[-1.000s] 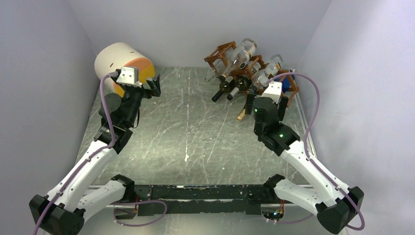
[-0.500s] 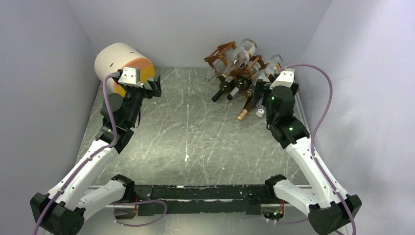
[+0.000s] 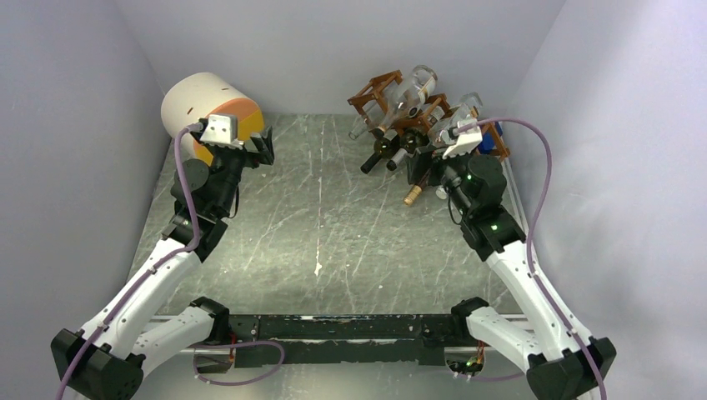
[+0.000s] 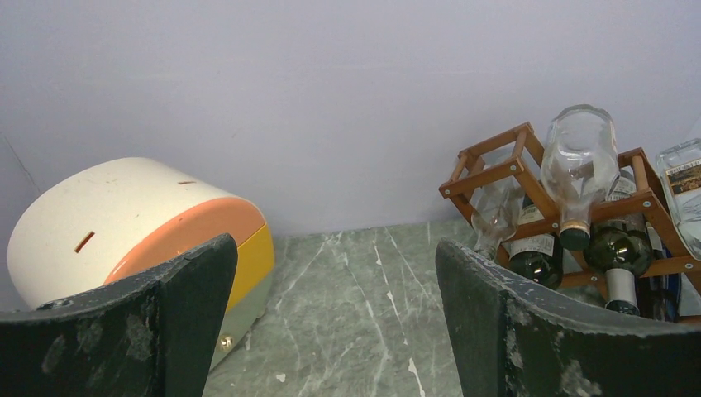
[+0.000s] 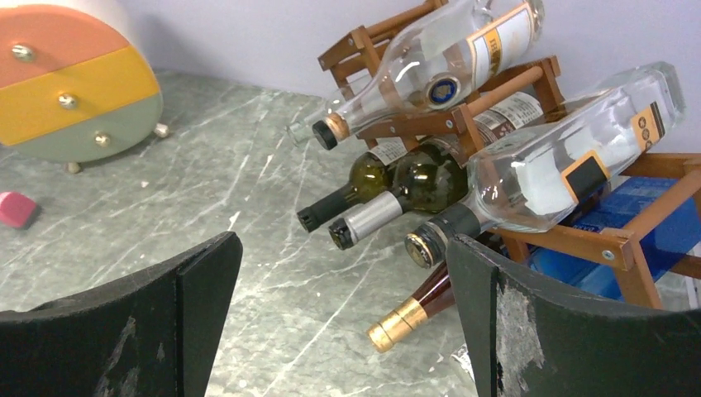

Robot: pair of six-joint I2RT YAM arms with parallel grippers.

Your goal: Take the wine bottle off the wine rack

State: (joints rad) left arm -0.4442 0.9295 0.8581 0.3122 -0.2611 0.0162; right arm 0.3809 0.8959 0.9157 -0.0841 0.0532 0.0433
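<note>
The reddish-brown wine rack point(image 3: 373, 90) stands at the back right of the table and holds several bottles lying with their necks toward the front left. In the right wrist view the rack point(image 5: 496, 87) carries two clear bottles point(image 5: 562, 157) on top and dark green bottles point(image 5: 413, 178) below. A brown bottle with a gold cap point(image 5: 413, 314) lies lowest. My right gripper point(image 3: 423, 169) point(image 5: 339, 248) is open and empty, just in front of the bottle necks. My left gripper point(image 3: 265, 146) point(image 4: 335, 244) is open and empty at the back left.
A white-and-orange cylinder point(image 3: 204, 104) point(image 4: 124, 215) lies at the back left beside my left gripper. A small pink object point(image 5: 16, 208) lies on the table near it. A blue object point(image 5: 653, 223) sits under the rack's right side. Walls close in on three sides.
My right wrist has swung out to the rack's right end and back in, and has turned to face the bottle necks. The left arm has not moved.
</note>
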